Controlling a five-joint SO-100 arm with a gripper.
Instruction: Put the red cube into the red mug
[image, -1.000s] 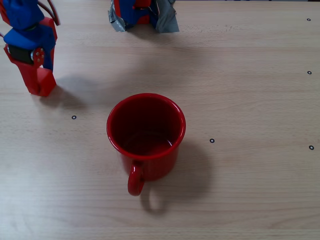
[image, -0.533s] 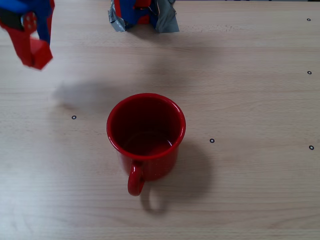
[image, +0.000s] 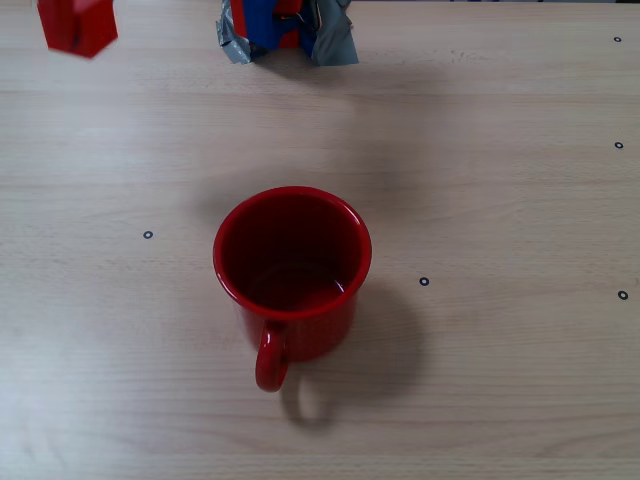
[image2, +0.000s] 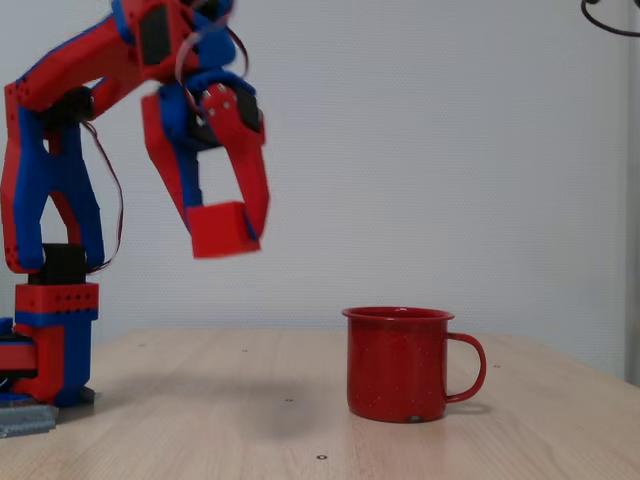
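Red and matte, the red cube (image2: 224, 230) hangs high in the air, pinched between the two fingers of the gripper (image2: 228, 228), well above the table (image2: 250, 420) and off to the left of the red mug (image2: 397, 363) in the side-on fixed view. Its faces are plain and its edges sharp. It sits slightly tilted, the top face sloping a little, and with equal sides it has no long axis to speak of. In the overhead fixed view the cube (image: 76, 25) shows only partly, cut by the top left corner of the picture, far from the mug (image: 292, 270).

The fingers point downward and clamp the cube from both sides, jaws closed onto it.

The mug, glossy red inside and out, stands upright on the wood-grain table (image: 500, 200), mouth open to the ceiling. Its looped handle points toward the bottom edge in the overhead view and to the right in the side view.

At left the red-and-blue arm (image2: 60, 150) rises from its base (image2: 45, 350), which is taped down at the table's edge.
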